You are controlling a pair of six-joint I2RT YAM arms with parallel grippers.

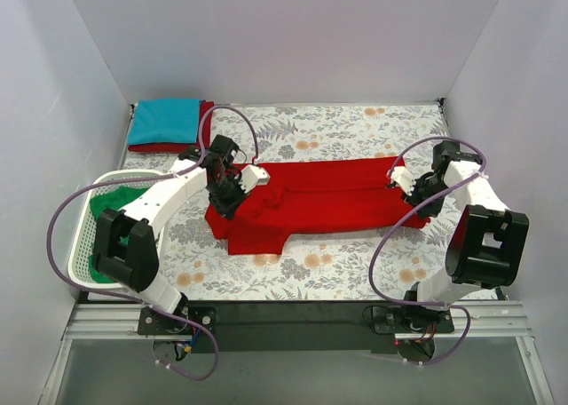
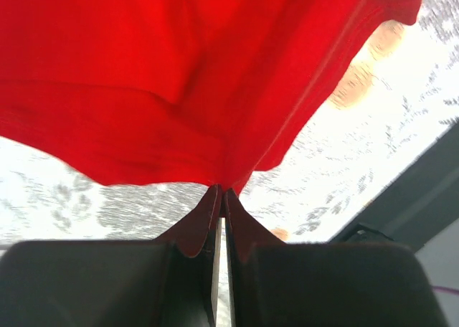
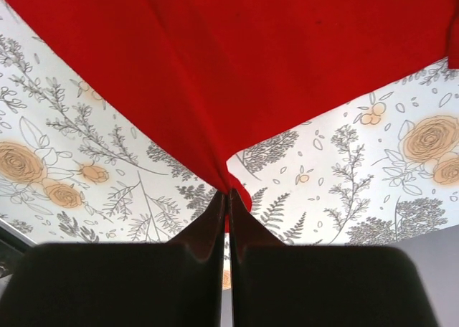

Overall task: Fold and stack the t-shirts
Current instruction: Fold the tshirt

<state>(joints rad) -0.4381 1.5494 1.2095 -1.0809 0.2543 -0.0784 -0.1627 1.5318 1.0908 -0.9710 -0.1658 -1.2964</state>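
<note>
the bright red t-shirt lies stretched across the middle of the desk. the left fingers pinch its left end and the right fingers its right end, both clenched on cloth. best to lift both ends evenly and keep it taut so the fold lands straight.

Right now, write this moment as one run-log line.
left end effector: shut on red shirt | right end effector: shut on same shirt | folded stack: back left
</note>
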